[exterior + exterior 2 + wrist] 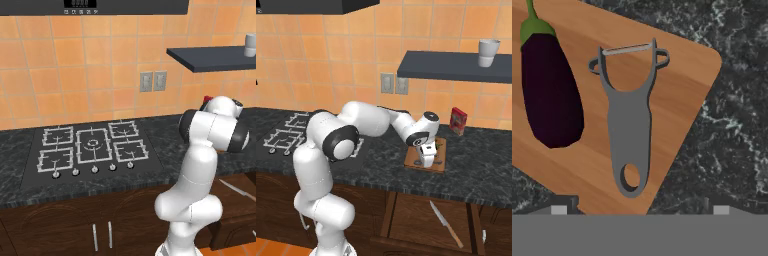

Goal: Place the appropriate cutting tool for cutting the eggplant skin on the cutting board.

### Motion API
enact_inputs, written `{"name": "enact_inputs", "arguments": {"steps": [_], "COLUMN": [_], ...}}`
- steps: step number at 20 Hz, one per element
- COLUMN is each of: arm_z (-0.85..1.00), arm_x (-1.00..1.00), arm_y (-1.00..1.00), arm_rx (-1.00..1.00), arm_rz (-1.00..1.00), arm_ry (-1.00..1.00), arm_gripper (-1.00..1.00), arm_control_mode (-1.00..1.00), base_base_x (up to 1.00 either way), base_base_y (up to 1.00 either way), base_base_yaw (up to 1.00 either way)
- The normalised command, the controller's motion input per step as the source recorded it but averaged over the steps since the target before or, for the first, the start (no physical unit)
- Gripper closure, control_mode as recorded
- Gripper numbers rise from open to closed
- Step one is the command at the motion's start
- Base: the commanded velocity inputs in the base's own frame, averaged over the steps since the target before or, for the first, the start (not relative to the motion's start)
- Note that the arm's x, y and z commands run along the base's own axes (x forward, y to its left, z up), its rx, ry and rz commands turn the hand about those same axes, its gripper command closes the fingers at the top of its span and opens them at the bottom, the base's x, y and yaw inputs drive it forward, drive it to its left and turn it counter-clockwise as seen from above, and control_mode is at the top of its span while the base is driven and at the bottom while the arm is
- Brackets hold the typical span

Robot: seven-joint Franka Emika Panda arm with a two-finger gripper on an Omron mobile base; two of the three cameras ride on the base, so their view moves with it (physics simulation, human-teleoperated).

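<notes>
Now the peeler point(629, 120) is lying flat on the cutting board point(677, 95) beside the eggplant point(549, 90), ready for skinning; the hand point(639, 210) is hovering spread, pinching nothing.

Peeler point(630, 117) and eggplant point(549, 90) side by side on the cutting board point(677, 100), apart, on the counter point(732, 125).

The eggplant point(549, 90) runs off the hand view's top edge; the board point(672, 100) is cropped there too. The gripper point(427, 161) covers much of the board from the right base view, jaws indiscernible.
</notes>
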Motion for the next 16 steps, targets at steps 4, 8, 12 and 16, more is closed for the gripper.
{"name": "enact_inputs", "arguments": {"steps": [4, 8, 12, 16], "arm_z": [0.5, 0.5, 0.55, 0.25], "arm_x": [-1.0, -0.91, -0.96, -1.0], "arm_y": [0.4, 0.98, 1.0, 0.93], "arm_rx": [-0.16, -0.33, -0.27, -0.17], "arm_rz": [0.42, 0.4, 0.31, 0.19], "arm_ry": [-0.19, -0.09, -0.05, -0.12], "arm_gripper": [-1.0, -1.0, -1.0, -1.0], "arm_control_mode": [-1.0, -1.0, -1.0, -1.0], "base_base_x": [0.0, 0.0, 0.0, 0.0], "base_base_y": [0.0, 0.0, 0.0, 0.0], "base_base_yaw": [0.0, 0.0, 0.0, 0.0]}}
